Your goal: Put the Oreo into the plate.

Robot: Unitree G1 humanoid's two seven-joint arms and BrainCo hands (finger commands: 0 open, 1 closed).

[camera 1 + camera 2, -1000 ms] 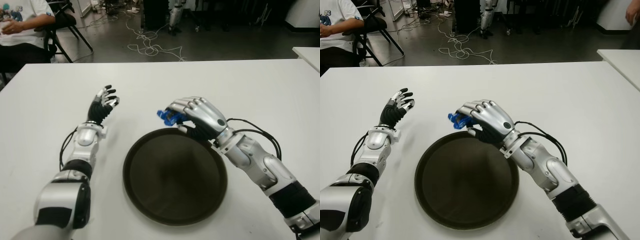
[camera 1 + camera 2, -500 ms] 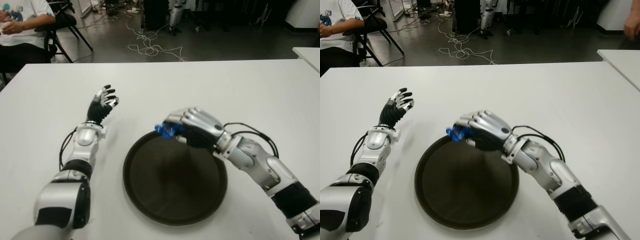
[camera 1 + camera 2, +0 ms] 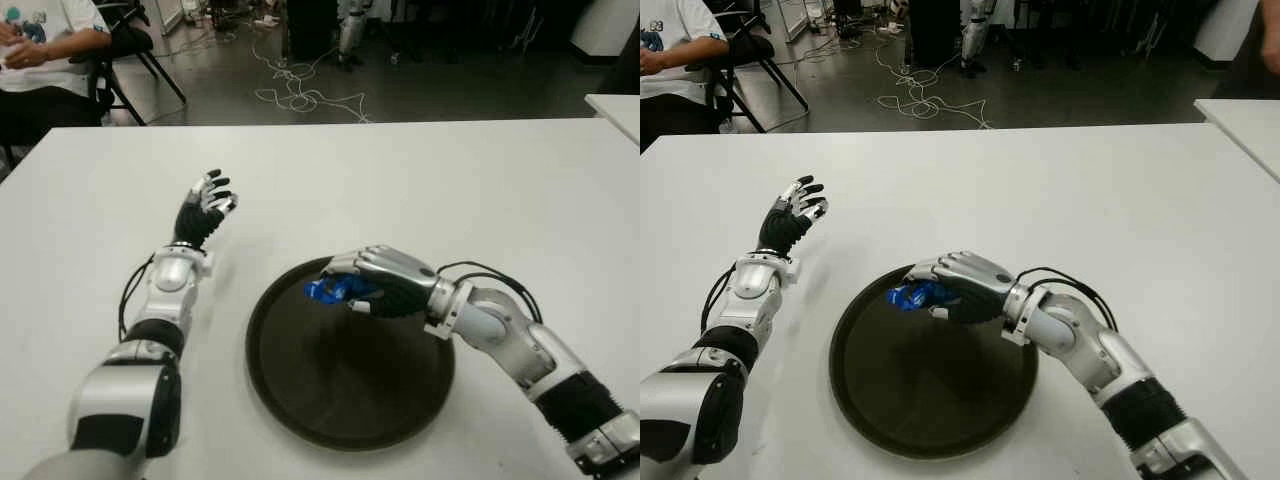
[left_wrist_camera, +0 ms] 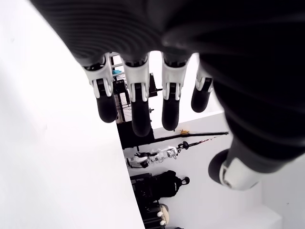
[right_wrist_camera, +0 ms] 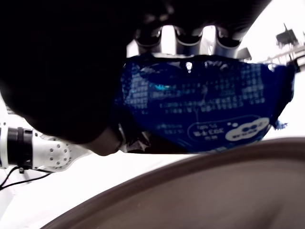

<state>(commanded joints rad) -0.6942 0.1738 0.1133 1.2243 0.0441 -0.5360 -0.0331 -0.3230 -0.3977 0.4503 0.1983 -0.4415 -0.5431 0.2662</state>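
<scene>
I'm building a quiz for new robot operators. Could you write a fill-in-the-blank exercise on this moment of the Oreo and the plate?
1. The blue Oreo packet is held in the robot's ____ hand.
2. That hand holds the packet over the far part of the round, dark ____.
3. The left hand shows over the white table with its fingers ____ and holding nothing.
4. The left hand is on the plate's ____ side.

Missing words: right; plate; open; left
</scene>
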